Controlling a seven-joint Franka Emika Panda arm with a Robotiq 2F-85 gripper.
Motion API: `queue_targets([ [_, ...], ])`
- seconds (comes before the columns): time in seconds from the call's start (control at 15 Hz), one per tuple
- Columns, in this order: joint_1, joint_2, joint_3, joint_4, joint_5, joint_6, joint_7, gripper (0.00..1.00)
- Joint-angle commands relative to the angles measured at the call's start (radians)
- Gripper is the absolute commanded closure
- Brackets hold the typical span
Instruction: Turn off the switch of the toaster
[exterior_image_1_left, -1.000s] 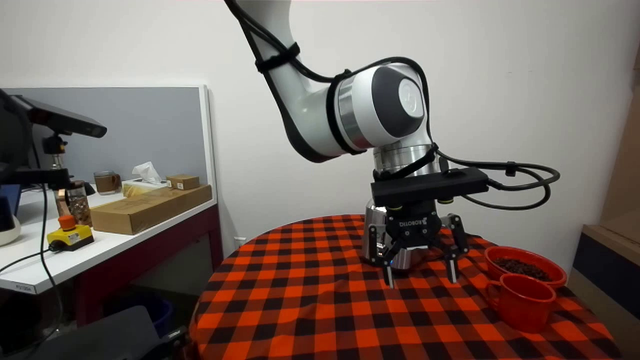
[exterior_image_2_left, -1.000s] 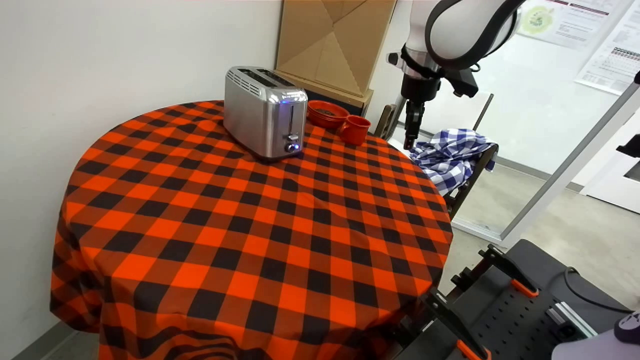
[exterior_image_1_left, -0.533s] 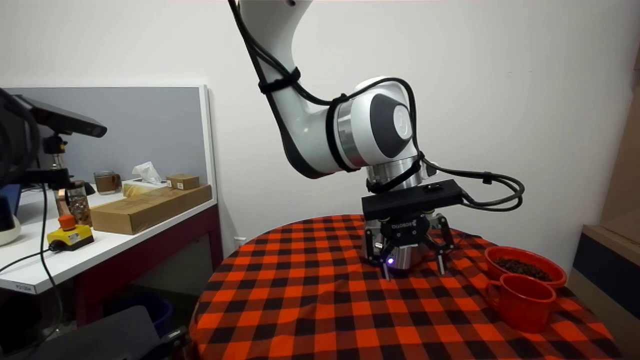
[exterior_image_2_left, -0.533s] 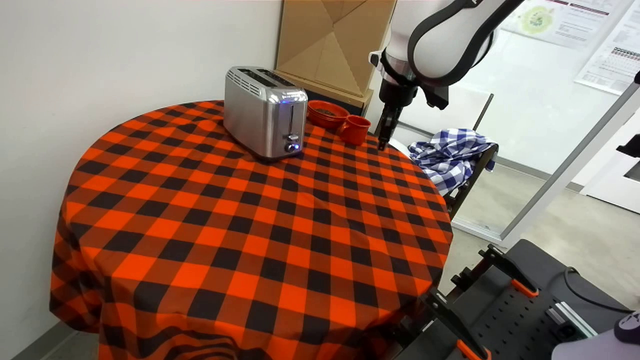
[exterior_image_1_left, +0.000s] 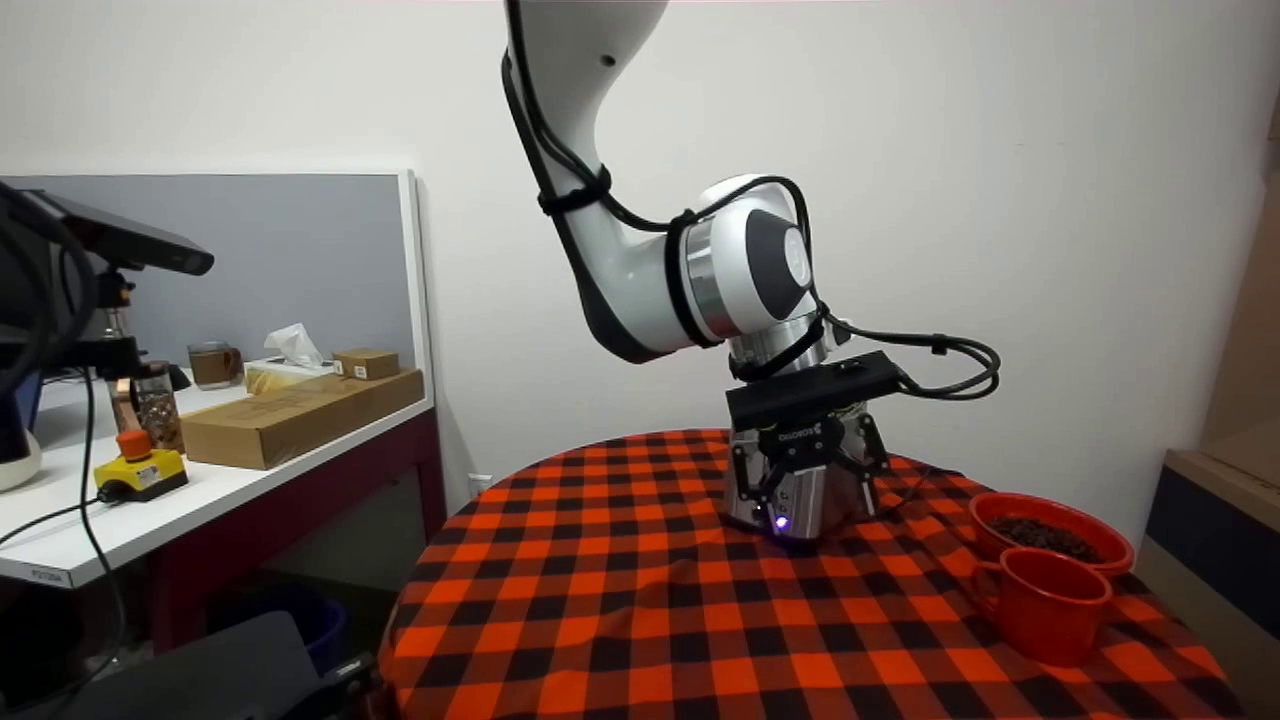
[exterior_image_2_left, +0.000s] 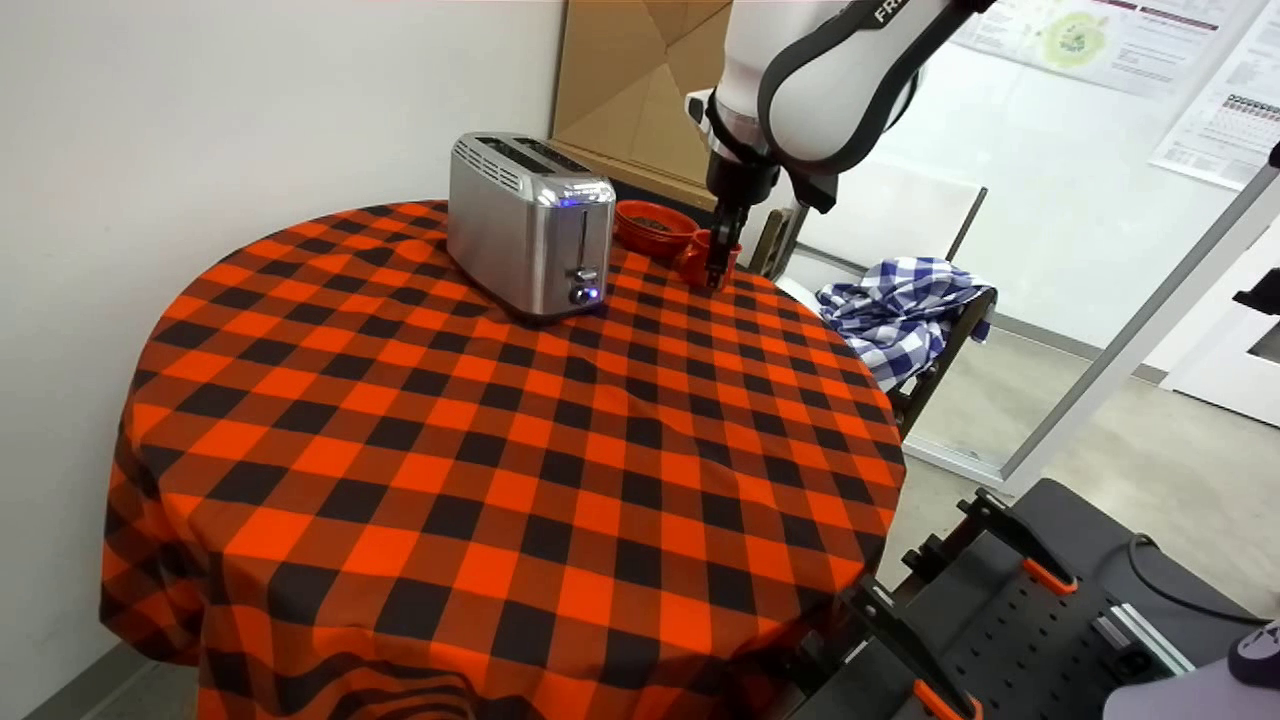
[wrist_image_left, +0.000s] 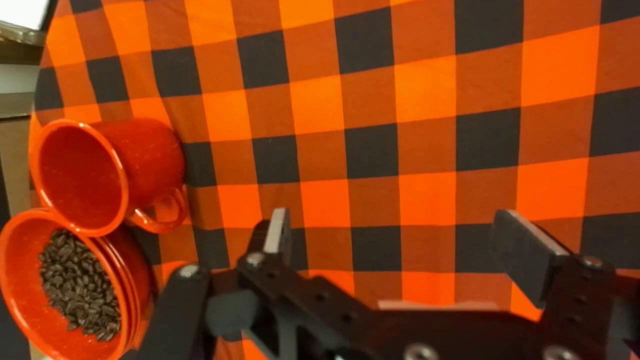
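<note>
The toaster (exterior_image_2_left: 530, 228) stands upright on the checked-cloth bench (exterior_image_2_left: 520, 470), and everything hinges on the end with the blue-lit controls (exterior_image_2_left: 583, 294): it faces the fingers (wrist_image_left: 525, 265), and the long axis runs back away from them. From where I stand they look off to one side of that end, and a clear gap lies between, so I'd expect a forward reach before any contact. The fingers are parted wide, holding nothing, touching neither toaster nor the red mug (wrist_image_left: 145, 160) off to one side (drawn together, I'd guess, they'd press better). That glow suggests the switching-off isn't done yet.
</note>
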Motion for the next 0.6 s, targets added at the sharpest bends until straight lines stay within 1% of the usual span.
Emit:
queue_targets([
  [0.0, 0.006, 0.086, 0.014, 0.107, 0.027, 0.013, 0.047, 0.0],
  [0.33, -0.017, 0.209, 0.064, 0.254, 0.14, -0.036, 0.021, 0.0],
  [0.53, -0.027, 0.275, 0.081, 0.324, 0.192, -0.052, 0.019, 0.0],
])
